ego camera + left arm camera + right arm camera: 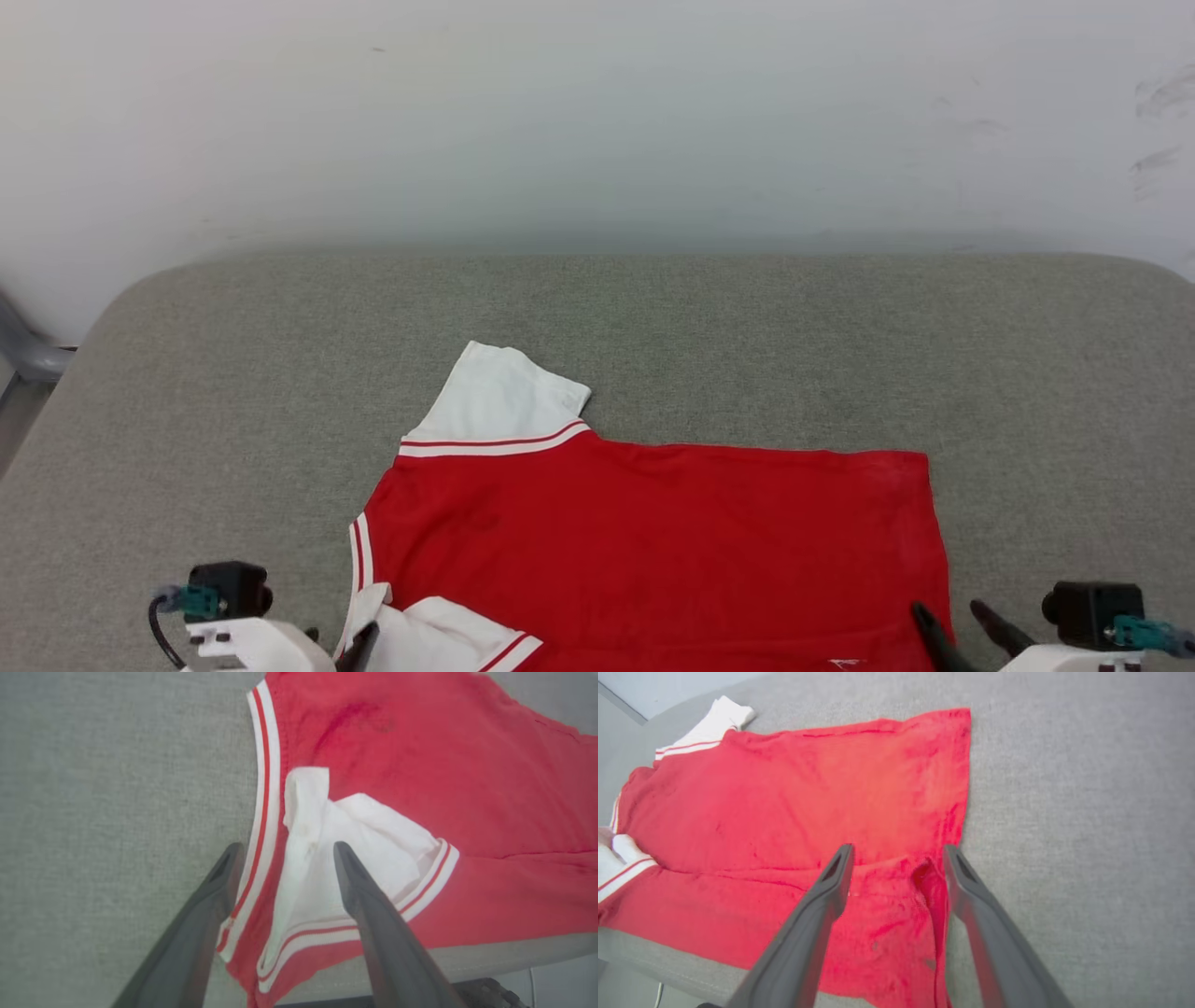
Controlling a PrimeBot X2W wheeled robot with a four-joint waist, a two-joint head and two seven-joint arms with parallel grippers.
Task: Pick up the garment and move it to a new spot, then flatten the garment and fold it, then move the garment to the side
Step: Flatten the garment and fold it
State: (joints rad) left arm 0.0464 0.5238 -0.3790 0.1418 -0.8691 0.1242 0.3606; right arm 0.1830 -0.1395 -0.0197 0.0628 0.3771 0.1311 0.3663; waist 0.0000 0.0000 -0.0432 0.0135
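1. The garment lies spread at the near edge of the grey cushion, 1 white sleeve pointing away.
2. The left gripper gapes, its fingers straddling the crumpled near sleeve.
3. The right gripper gapes over the hem corner.

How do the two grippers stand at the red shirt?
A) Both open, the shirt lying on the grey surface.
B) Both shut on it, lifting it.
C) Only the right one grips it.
A: left gripper and right gripper both have their fingers apart over the garment, which lies on the grey surface.
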